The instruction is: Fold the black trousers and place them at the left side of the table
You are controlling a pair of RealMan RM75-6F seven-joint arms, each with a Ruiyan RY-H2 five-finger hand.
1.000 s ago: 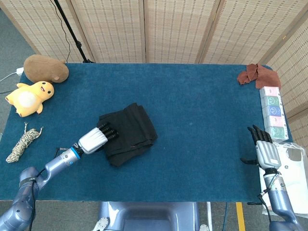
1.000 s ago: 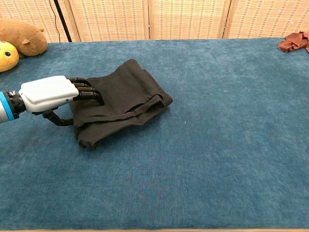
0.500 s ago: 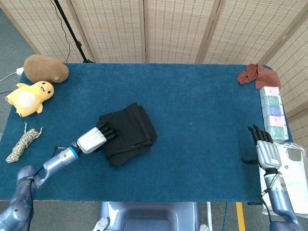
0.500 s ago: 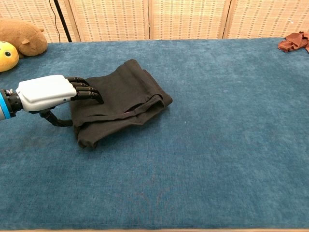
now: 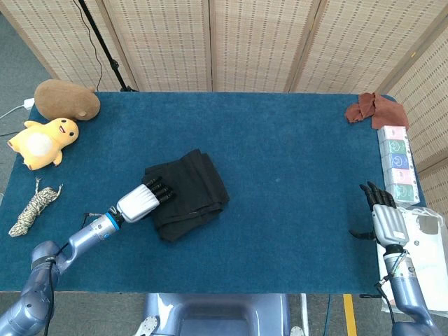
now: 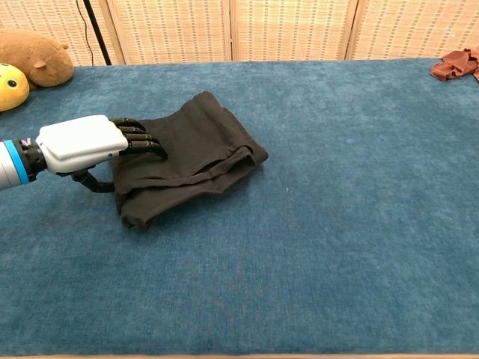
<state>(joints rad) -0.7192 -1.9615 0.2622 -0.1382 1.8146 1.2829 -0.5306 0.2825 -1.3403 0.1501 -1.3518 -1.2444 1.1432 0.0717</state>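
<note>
The black trousers (image 5: 194, 189) (image 6: 202, 146) lie folded in a thick bundle left of the table's middle. My left hand (image 5: 140, 202) (image 6: 84, 142) is at the bundle's left edge, its dark fingers (image 6: 142, 142) lying on top of the fabric and its thumb curled against the edge below. My right hand (image 5: 384, 216) hovers at the table's right edge, far from the trousers, fingers spread and holding nothing; the chest view does not show it.
A brown plush (image 5: 66, 99), a yellow duck toy (image 5: 43, 142) and a coil of rope (image 5: 31, 208) sit along the left side of the blue table (image 5: 294, 175). A reddish cloth (image 5: 374, 108) and stacked packets (image 5: 395, 162) occupy the far right.
My left hand drew back slightly to the left, then slid right again onto the trousers' edge. The trousers and my right hand have barely moved.
</note>
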